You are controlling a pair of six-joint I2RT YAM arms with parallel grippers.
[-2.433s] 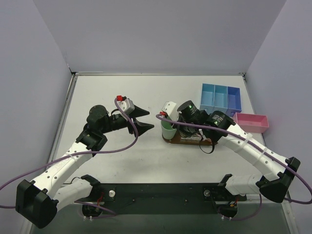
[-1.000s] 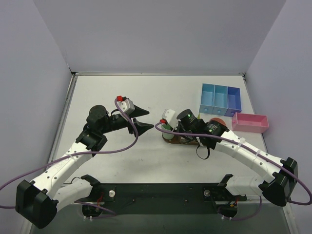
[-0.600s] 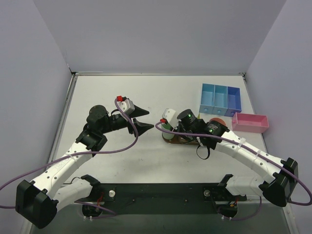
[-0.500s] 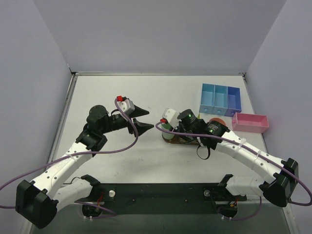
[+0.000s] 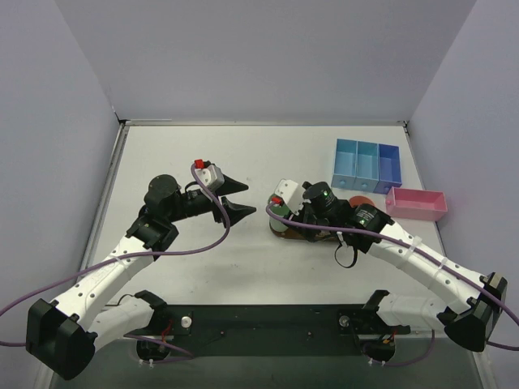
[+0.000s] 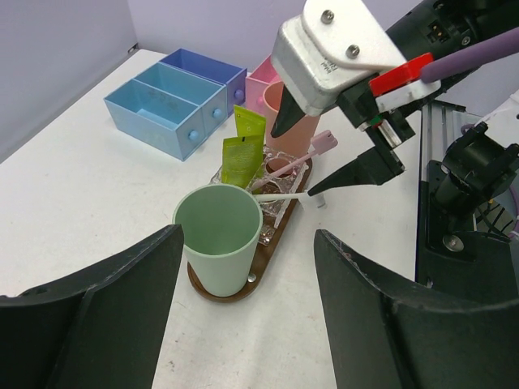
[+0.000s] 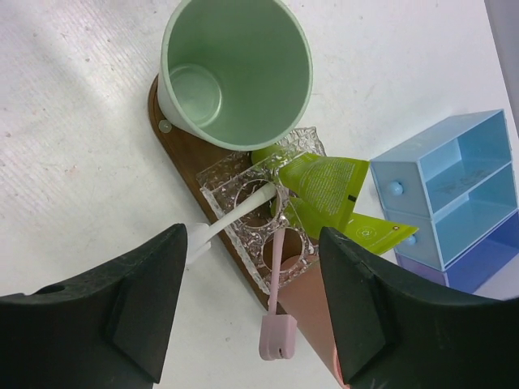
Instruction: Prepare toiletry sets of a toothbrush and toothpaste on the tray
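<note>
The dark wooden tray carries a mint-green cup at one end, a clear holder in the middle and a pink cup at the other. Two lime-green toothpaste tubes stand in the holder. A white toothbrush and a pink toothbrush lean out of its holes. My right gripper hangs open just above the holder, with the brushes between its fingers but untouched. My left gripper is open, left of the tray, facing the cup.
A blue compartment bin stands behind the tray at the right, and a pink shallow box sits beside it near the right wall. The right arm reaches over the tray and hides most of it from above.
My right gripper's jaws have spread wide apart over the holder and its wrist has shifted slightly. The left arm has not moved.
</note>
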